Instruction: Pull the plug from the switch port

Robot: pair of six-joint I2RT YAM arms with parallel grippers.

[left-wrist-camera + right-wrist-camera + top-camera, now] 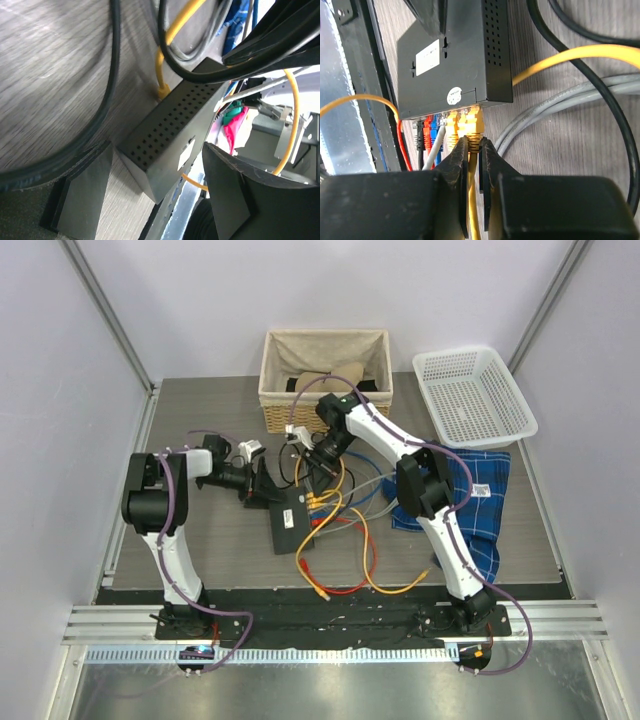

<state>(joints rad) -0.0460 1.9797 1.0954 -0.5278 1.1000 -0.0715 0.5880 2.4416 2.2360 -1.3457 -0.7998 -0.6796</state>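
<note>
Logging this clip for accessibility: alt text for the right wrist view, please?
The right gripper is closed on the rightmost yellow plug, seated in the port row of the black switch. Other coloured plugs fill ports to its left.

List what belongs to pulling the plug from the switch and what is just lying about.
Job: flat black rectangular switch box; yellow cable plug pinched in the right claw; open left claw straddling the switch.
Lying about: lined wicker basket; white plastic mesh basket; blue checked cloth.
</note>
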